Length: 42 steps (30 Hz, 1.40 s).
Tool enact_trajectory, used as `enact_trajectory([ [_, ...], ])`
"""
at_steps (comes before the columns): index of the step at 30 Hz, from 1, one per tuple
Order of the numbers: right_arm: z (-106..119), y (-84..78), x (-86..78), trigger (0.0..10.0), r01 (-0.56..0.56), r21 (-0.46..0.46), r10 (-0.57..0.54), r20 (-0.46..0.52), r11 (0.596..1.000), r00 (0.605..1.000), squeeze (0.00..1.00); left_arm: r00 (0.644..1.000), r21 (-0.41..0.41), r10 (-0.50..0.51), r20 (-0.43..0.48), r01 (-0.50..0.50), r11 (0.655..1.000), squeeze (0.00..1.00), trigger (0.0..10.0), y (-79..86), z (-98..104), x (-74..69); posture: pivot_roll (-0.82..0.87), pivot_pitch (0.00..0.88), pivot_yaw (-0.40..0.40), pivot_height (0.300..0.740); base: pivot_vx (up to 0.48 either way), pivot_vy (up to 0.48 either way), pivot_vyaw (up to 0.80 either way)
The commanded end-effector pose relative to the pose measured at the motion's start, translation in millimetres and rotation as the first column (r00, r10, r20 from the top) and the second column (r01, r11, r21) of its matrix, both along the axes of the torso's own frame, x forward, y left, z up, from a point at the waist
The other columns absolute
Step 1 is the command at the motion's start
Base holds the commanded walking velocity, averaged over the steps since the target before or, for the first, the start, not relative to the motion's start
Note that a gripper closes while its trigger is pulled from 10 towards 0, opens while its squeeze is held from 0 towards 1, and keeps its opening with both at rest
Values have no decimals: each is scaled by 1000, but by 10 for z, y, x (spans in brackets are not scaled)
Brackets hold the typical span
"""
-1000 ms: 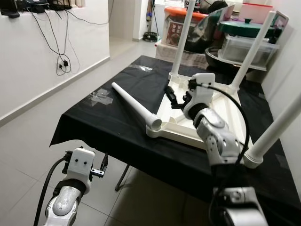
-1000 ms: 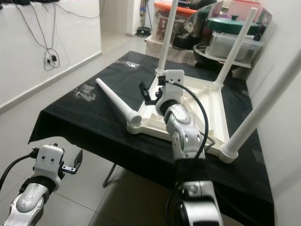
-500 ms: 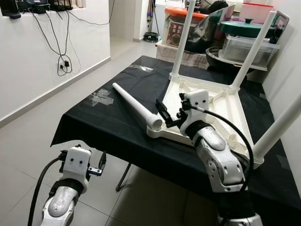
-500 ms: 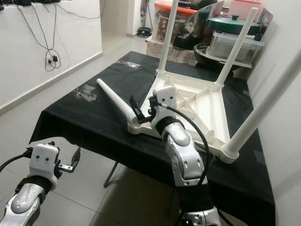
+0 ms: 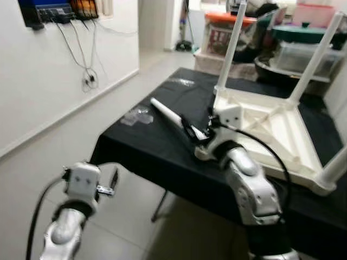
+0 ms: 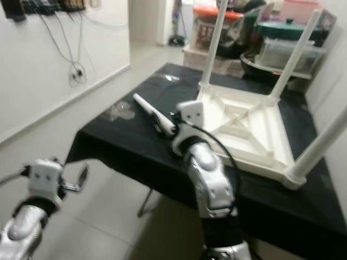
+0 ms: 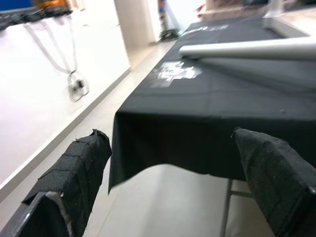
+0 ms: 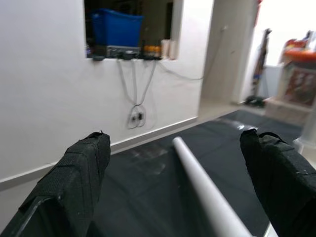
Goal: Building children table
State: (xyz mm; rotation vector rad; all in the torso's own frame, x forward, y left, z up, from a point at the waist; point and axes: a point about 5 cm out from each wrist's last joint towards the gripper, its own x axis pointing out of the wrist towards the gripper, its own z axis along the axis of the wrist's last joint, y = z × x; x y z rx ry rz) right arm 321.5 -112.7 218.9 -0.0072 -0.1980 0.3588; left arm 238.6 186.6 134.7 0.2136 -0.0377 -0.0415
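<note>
silver left arm with its left gripper (image 5: 111,183) hangs nearest, high over the pale tiled floor (image 5: 49,162) in front of the table edge, its two black fingers (image 7: 74,173) spread apart with nothing between them. beyond it, a black cloth-covered table (image 5: 146,146) fills the middle. the right gripper (image 5: 191,130) reaches over the table's near part, its black fingers (image 8: 74,173) wide apart, empty, lined up along a loose white plastic table leg (image 5: 171,115) that slants up from the cloth. just past that leg, touching its near end, rests the white plastic children's tabletop (image 5: 271,127), upside down, with three white legs (image 5: 232,43) standing upright from its corners. farthest back, blurred storage boxes (image 5: 301,46) are stacked.
</note>
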Motion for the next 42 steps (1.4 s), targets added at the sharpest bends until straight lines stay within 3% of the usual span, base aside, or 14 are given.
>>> enact_trajectory([
  [1,9,-87,19,10000,38,4,-38,7,999,999,0,1000,-3,-16,0,16,1000,0,10000,-30,-9,1,57,0,-78,740,0,0,0],
  [8,52,-92,46,10000,50,8,-50,18,999,999,0,1000,-16,-2,18,2,1000,0,10000,-16,21,24,57,0,-80,740,0,0,0],
  [13,60,-128,89,10000,69,79,-67,-29,995,997,0,1000,-32,-9,25,9,999,0,10000,-35,50,46,57,0,-79,740,216,0,-480],
  [20,92,-82,96,10000,45,51,-45,1,998,999,0,999,-31,-18,28,19,999,0,10000,-56,52,60,60,0,-81,740,396,0,-343],
  [26,96,35,147,10000,-80,-17,79,-47,997,996,0,999,-31,-29,34,30,999,0,10000,-83,63,83,59,0,-79,740,381,0,0],
  [27,157,64,173,10000,-140,-36,138,-47,989,989,0,999,-32,-37,34,38,999,0,10000,-96,64,94,56,0,-77,740,315,0,0],
  [32,284,91,231,10000,-242,-84,237,-69,967,969,0,998,-28,-45,37,46,999,0,10000,-117,68,110,58,0,-87,740,238,0,0],
  [35,284,91,231,10000,-242,-84,237,-69,967,969,0,998,-28,-45,37,46,999,0,10000,-117,68,110,58,0,-87,740,0,0,0],
  [36,305,102,286,10000,-267,-139,253,-107,954,961,0,998,-26,-44,38,45,999,0,10000,-127,63,108,65,0,-97,740,0,0,0],
  [40,251,133,316,10000,-291,-175,263,-168,941,950,0,998,-26,-41,37,42,999,0,10000,-131,57,98,65,0,-97,740,0,0,0],
  [42,181,222,306,10000,-351,-189,304,-239,917,922,0,999,-26,-39,38,40,999,0,10000,-135,54,93,66,0,-100,740,0,0,0],
])
